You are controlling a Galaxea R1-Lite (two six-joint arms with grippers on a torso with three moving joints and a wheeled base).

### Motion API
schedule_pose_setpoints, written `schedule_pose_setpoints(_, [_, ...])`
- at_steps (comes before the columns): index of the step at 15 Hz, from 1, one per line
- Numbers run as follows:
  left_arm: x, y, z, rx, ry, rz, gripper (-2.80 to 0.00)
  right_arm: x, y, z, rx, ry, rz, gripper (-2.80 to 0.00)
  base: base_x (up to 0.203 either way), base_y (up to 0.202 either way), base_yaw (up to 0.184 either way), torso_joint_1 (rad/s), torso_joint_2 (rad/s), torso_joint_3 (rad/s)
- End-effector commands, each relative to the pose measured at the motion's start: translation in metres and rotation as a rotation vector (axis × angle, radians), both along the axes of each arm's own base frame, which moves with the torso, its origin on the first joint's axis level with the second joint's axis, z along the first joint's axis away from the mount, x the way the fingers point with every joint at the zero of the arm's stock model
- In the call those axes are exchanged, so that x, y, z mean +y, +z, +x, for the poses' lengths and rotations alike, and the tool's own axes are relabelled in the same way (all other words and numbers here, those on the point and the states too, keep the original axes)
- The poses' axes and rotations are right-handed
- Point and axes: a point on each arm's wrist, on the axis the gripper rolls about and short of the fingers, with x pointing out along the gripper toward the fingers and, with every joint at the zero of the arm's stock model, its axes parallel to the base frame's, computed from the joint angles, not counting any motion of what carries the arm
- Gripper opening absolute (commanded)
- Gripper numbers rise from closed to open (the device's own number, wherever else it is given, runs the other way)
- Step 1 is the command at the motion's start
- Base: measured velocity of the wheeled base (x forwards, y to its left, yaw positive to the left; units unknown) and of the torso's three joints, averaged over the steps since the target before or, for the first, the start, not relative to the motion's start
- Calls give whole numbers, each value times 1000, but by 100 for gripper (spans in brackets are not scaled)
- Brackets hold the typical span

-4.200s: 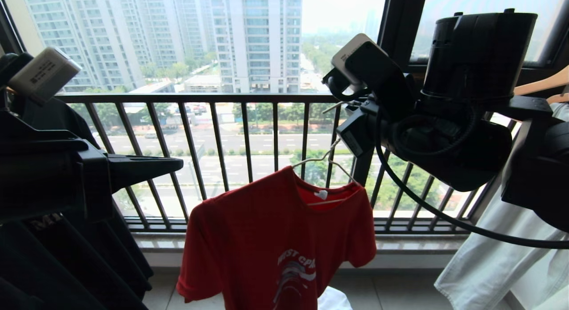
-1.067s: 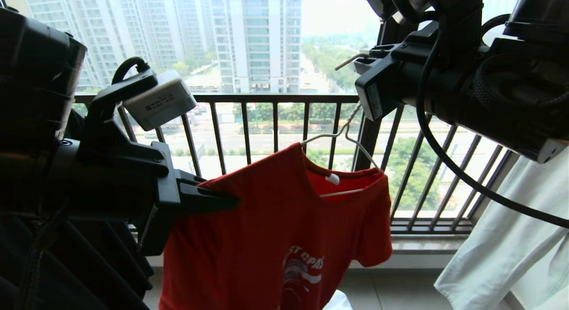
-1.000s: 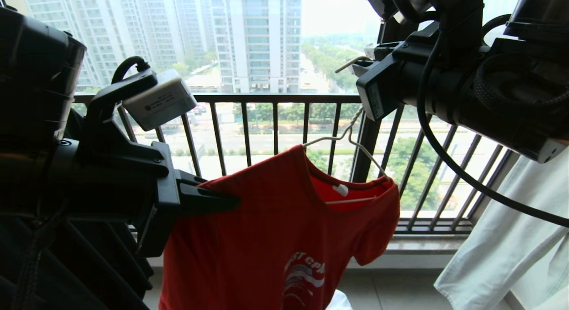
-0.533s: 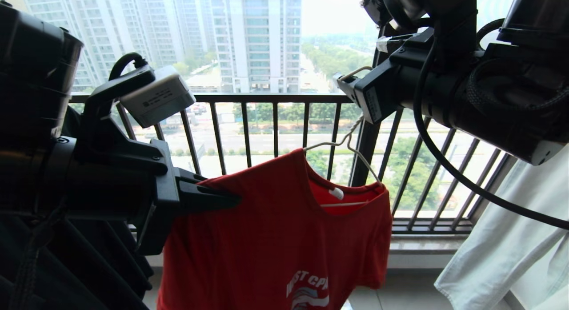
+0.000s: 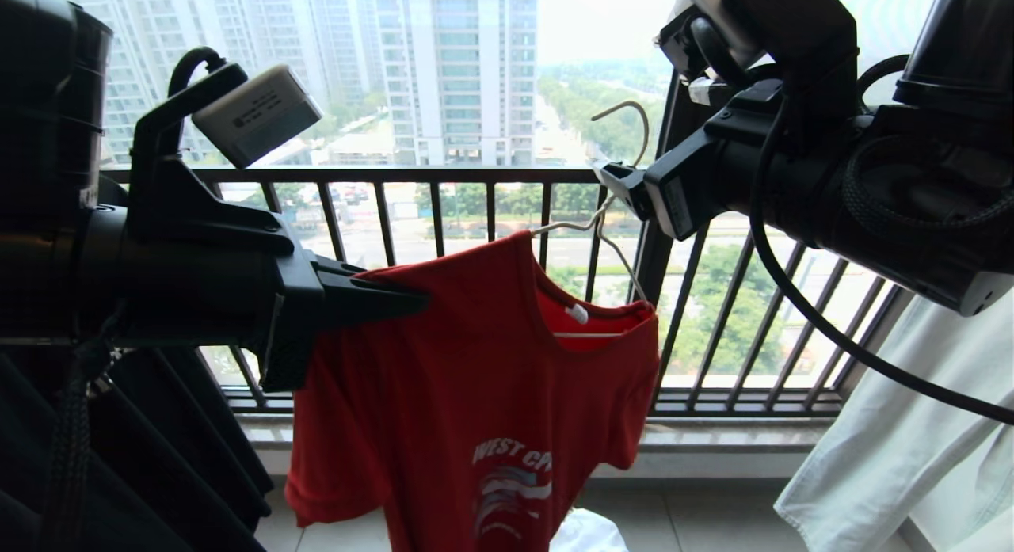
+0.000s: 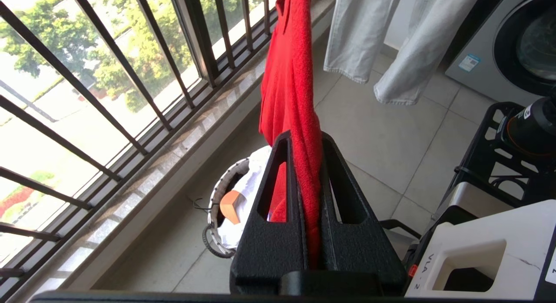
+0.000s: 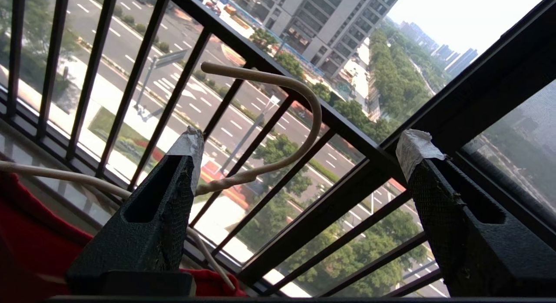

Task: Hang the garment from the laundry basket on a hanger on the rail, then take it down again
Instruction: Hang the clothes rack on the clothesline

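- The red short-sleeved T-shirt with white "WEST COAST" lettering (image 5: 483, 394) was seen draped on the thin white wire hanger (image 5: 606, 219), in front of the black barred window railing (image 5: 444, 176).
- The shirt's shoulder fabric was clamped between the closed jaws of the left gripper (image 6: 304, 216), at the garment's left upper edge in the head view.
- The right gripper (image 7: 299, 164) was held with its jaws wide apart around the hanger's curved hook; one taped fingertip (image 7: 189, 144) lay just beside the wire neck, and no grip was shown.
- The rail was not visible in any view, but the hook could be seen not resting on anything.
- The small round laundry basket with a white rim (image 6: 217, 194) stood on the tiled floor beside the window sill, below the shirt, with white cloth and an orange object inside it.
- Judged from this, the hanger was being passed between holds, with the shirt's weight borne largely by the left clamp.
- To do the step well, the left clamp should be kept steady so the hanger does not tip and slide out of the collar.
- The right jaws should be centred on the twisted neck below the hook before closing, and a firm closure should be confirmed before anything is lifted or lowered.
- A slipped hanger or a shirt dragged off one shoulder would be the likely fault.
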Motion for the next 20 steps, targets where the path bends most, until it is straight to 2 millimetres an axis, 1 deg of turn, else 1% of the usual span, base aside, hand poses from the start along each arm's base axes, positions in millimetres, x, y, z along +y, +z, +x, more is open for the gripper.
schedule_pose_setpoints(1, [4, 2, -1, -10, 12, -6, -280, -8, 2, 0, -7, -21, 6, 0, 0, 0, 0, 0, 0, 0])
schedule_pose_setpoints(6, [6, 3, -2, -14, 20, -8, -280, -28, -9, -3, 48, -58, 76, 0, 0, 0, 0, 0, 0, 0])
schedule_pose_setpoints(7, [7, 3, -2, -14, 21, -8, -280, -31, -12, -2, 58, -63, 86, -280, 0, 0, 0, 0, 0, 0])
schedule_pose_setpoints(10, [8, 4, -1, -15, 27, -9, -280, -44, -16, -1, 77, -66, 114, -280, 0, 0, 0, 0, 0, 0])
schedule_pose_setpoints(14, [12, 5, -1, -20, 46, -13, -280, -53, -32, 4, 140, -85, 156, -280, 0, 0, 0, 0, 0, 0])
schedule_pose_setpoints(20, [16, 10, -3, -39, 58, -27, -280, -64, -38, 11, 161, -110, 185, -280, 0, 0, 0, 0, 0, 0])
